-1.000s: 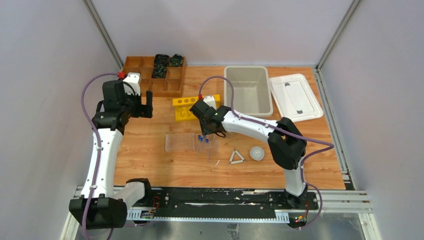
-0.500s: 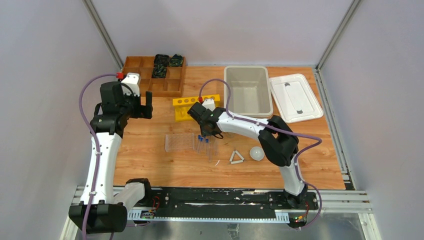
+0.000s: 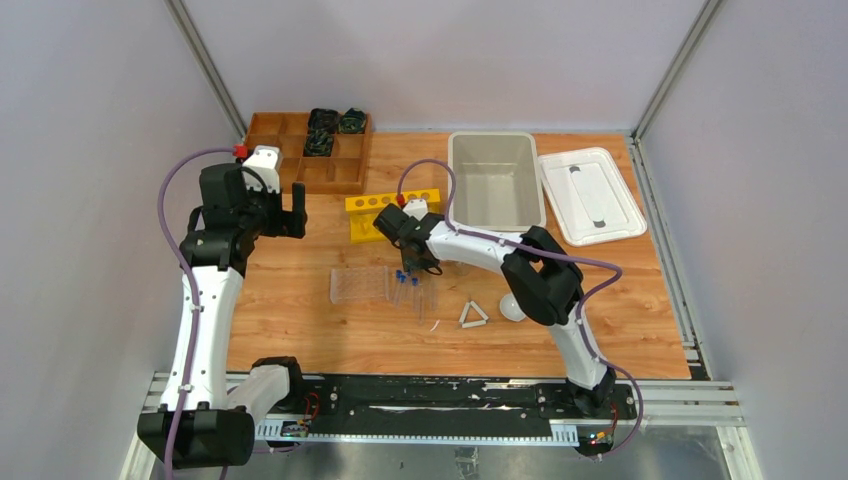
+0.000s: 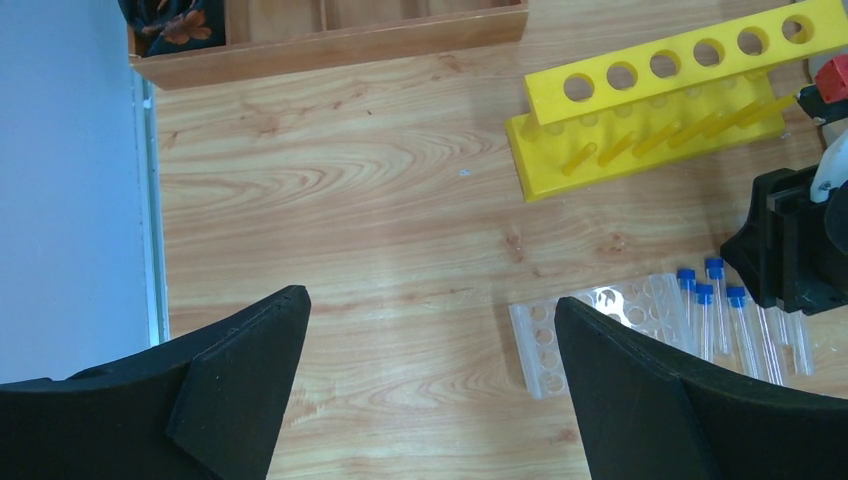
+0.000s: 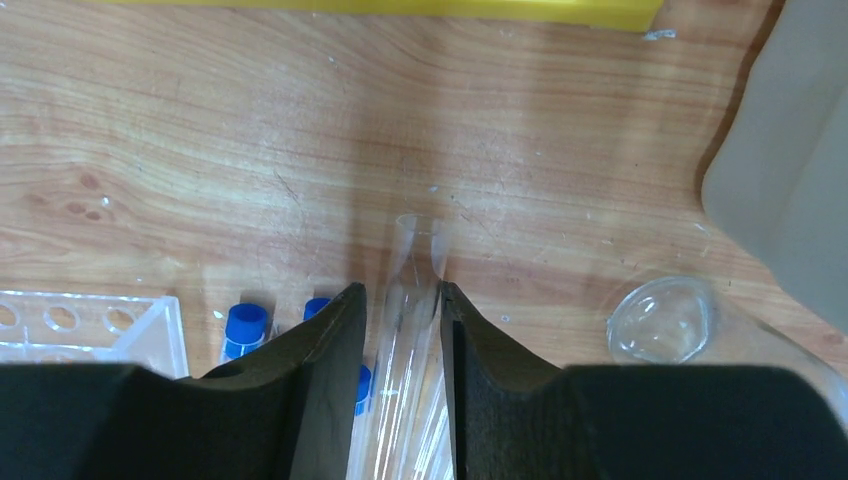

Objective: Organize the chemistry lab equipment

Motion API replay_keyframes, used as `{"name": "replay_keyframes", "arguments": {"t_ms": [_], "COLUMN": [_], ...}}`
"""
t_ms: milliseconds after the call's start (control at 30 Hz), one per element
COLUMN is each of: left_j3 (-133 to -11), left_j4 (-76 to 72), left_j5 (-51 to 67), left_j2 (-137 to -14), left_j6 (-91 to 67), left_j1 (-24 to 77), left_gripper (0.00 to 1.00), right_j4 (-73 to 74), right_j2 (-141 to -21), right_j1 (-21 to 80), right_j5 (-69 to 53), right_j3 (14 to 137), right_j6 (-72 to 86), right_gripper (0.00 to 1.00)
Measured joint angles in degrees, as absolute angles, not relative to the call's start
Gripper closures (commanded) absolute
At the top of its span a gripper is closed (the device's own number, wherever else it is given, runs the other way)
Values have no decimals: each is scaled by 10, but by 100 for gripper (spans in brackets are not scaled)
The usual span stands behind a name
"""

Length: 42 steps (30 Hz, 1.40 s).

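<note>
At table point(image 3: 300, 330) centre: four blue-capped tubes point(image 4: 705, 294), clear, lying side by side just beside one clear rack point(image 4: 590, 325)
Uncapped tube point(image 5: 415, 250): one, clear, open-ended, between the right pincer point(image 5: 401, 290) fingers
Right pincer: narrowed close around it; firm grip cannot be told
Left pincer point(image 4: 430, 300): wide open, empty
Beaker point(image 5: 665, 320): one seen, clear
Triangle frame point(image 3: 473, 316), round dish point(image 3: 512, 308): one each, white
</note>
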<state>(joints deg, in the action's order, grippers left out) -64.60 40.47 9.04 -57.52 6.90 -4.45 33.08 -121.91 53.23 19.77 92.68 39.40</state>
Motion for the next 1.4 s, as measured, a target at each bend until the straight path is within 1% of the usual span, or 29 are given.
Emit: {"name": "replay_keyframes", "arguments": {"t_ms": [167, 267, 467, 533, 733, 967, 1200, 1400], "left_j3": [-646, -646, -646, -646, -654, -663, -666, -659], "left_j4": [404, 405, 415, 424, 455, 480, 500, 506], "left_j5": [95, 100, 116, 124, 152, 219, 321, 409], "left_j2": [-575, -575, -570, -566, -559, -516, -495, -498], "left_j6": [69, 69, 69, 69, 74, 86, 89, 88], "left_j1": [-44, -44, -44, -44, -44, -45, -46, -46], "left_gripper": [1, 0, 0, 0, 0, 0, 2, 6], "right_j4": [330, 329, 330, 331, 329, 287, 167, 76], "right_j2": [-1226, -1227, -1228, -1228, -1203, -1091, -1001, -982], "right_j1": [528, 524, 515, 513, 513, 522, 570, 602], "right_j5": [197, 196, 185, 176, 138, 126, 170, 198], "right_j3": [936, 938, 943, 944, 957, 961, 951, 931], "right_j6": [394, 394, 396, 397, 406, 411, 396, 384], "right_gripper": [70, 76, 96, 100, 100, 100, 100, 100]}}
